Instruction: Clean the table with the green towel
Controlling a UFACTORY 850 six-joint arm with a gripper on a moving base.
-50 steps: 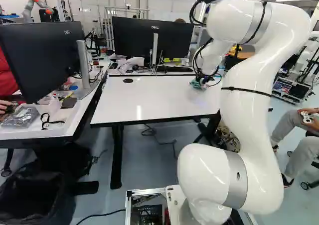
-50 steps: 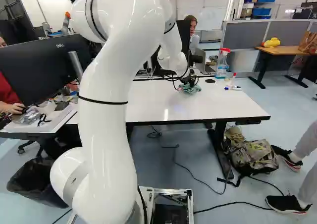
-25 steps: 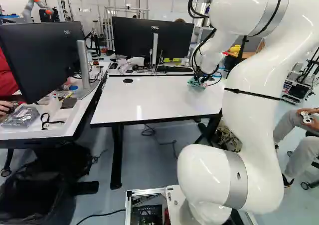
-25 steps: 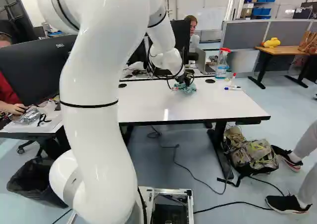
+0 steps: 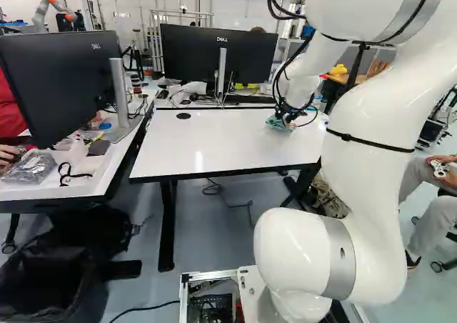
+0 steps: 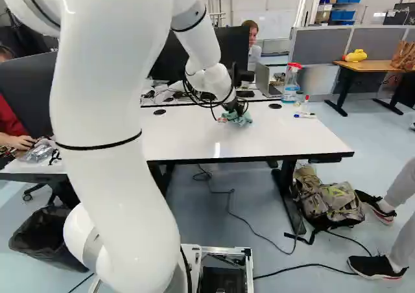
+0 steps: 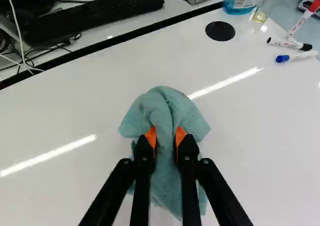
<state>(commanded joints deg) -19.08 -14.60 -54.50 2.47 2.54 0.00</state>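
Arm (image 6: 113, 176) has swung the green towel (image 6: 235, 118) a bit left and nearer on the table (image 5: 214, 144) vs 0.5 s ago, so prob mid-wipe, w/ more surface to cover. Only the wrist view shows the grip clearly: gripper (image 7: 166, 137) narrow, 2 orange pads (image 7: 151, 137) pinching the green towel. Spray bottle (image 6: 290, 85), far right, is missing from left base view

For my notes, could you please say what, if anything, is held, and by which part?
The green towel, pinched by a bunched fold near its middle.
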